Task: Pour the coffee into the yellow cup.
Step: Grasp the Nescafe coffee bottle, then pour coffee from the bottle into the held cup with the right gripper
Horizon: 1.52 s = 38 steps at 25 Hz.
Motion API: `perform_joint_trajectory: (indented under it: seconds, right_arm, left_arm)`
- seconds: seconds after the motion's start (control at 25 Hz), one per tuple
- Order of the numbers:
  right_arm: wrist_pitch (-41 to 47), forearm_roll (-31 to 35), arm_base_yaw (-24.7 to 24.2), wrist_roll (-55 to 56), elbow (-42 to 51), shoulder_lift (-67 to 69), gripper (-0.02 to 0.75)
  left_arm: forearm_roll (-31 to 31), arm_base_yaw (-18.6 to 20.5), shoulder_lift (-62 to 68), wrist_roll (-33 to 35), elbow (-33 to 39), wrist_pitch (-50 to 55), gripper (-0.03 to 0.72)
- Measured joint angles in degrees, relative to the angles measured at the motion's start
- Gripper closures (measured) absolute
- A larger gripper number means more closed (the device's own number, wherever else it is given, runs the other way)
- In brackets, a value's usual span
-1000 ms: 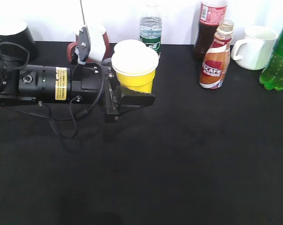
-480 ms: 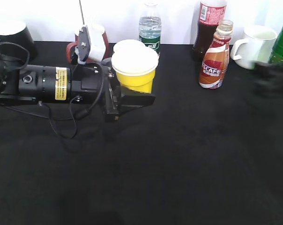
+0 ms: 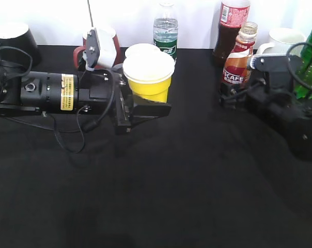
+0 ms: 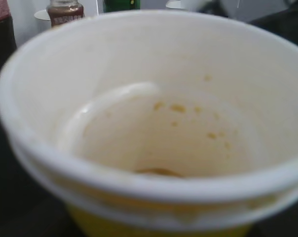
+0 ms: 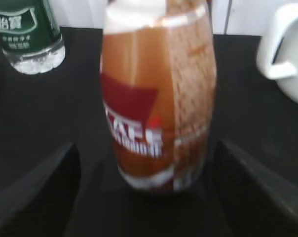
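The yellow cup (image 3: 148,76) with a white rim is held upright in my left gripper (image 3: 145,106), which is shut on it above the black table. In the left wrist view the cup (image 4: 154,123) fills the frame, with brown drops and a little liquid at its bottom. The coffee bottle (image 3: 238,61) stands upright at the back right, its cap off. My right gripper (image 3: 233,95) is open at its base. In the right wrist view the bottle (image 5: 159,103) stands between the two dark fingers of the right gripper (image 5: 149,197), apart from both.
Along the back edge stand a black cup (image 3: 14,36), a red mug (image 3: 102,44), a second white-rimmed cup (image 3: 141,50), a water bottle (image 3: 166,28), a dark cola bottle (image 3: 231,26), a white mug (image 3: 282,44) and a green bottle (image 3: 311,57).
My right arm has come in from the right edge and its open gripper now sits around the coffee bottle's base. The left gripper and the cup have not moved.
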Motion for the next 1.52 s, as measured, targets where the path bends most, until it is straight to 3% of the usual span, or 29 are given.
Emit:
perform_joint_trajectory:
  seconds: [0.4,0.52,0.72,0.8,0.96,1.08,1.24,1.36,1.52]
  right_arm:
    - [1.7,4.6,0.0,-4.8,-11.7,8.4,0.132]
    - [2.4,4.8,0.0,-5.0,-12.2,8.7,0.200]
    - [1.8,4.8,0.0,-5.0,-12.2,8.7,0.201]
    - [1.5,4.8,0.0,-5.5,-10.7,8.0,0.201]
    - [2.1,4.7,0.1,-11.6,2.0,-7.7,0.201]
    - [7.6,2.1,1.3,-18.7,9.0,-21.2,0.201]
    - [20.7,-3.0,1.4,-26.1,11.2,-34.2,0.201]
    - [21.9,-11.6,1.4,-30.4,11.2,-37.7,0.201]
    - [22.6,-13.8,1.4,-37.7,11.2,-37.8,0.201]
  left_arm:
    - [0.0,0.0,0.0,0.0,0.0,0.0,0.239]
    - [0.0,0.0,0.0,0.0,0.0,0.0,0.239]
    - [0.0,0.0,0.0,0.0,0.0,0.0,0.239]
    - [0.0,0.0,0.0,0.0,0.0,0.0,0.239]
    - [0.0,-0.2,0.0,0.0,0.0,-0.1,0.239]
    - [-1.9,-3.9,0.0,0.0,0.0,0.0,0.239]
    - [-3.5,-9.3,0.1,0.0,-2.0,2.3,0.239]
    - [-4.3,-14.2,0.1,0.0,-4.8,6.7,0.240]
    - [-5.2,-15.9,0.1,0.0,-5.0,8.7,0.240]
